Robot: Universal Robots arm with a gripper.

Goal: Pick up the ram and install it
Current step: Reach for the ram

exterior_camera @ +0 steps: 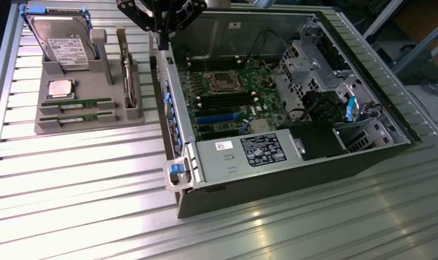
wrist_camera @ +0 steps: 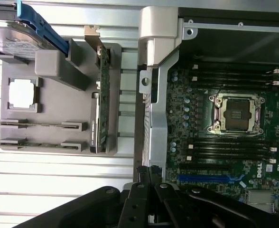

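Note:
Two green ram sticks lie edge-up in slots at the front of the grey holder tray, one [exterior_camera: 76,102] [wrist_camera: 37,124] just behind the other [exterior_camera: 78,115] [wrist_camera: 35,141]. My gripper [exterior_camera: 162,42] [wrist_camera: 149,172] hangs high over the side wall of the open computer case [exterior_camera: 168,108], between the tray and the motherboard. Its fingers are pressed together, shut on nothing. The motherboard's dark ram slots [exterior_camera: 226,100] [wrist_camera: 229,147] flank the bare processor socket [exterior_camera: 223,81] [wrist_camera: 237,111].
The holder tray [exterior_camera: 89,125] also carries a hard drive [exterior_camera: 60,38] in a blue frame, a square silver processor chip [exterior_camera: 61,88] and an upright expansion card [exterior_camera: 128,70]. The case holds a power supply [exterior_camera: 259,149] and drive cages [exterior_camera: 313,59]. Ribbed metal table [exterior_camera: 82,184] lies around both.

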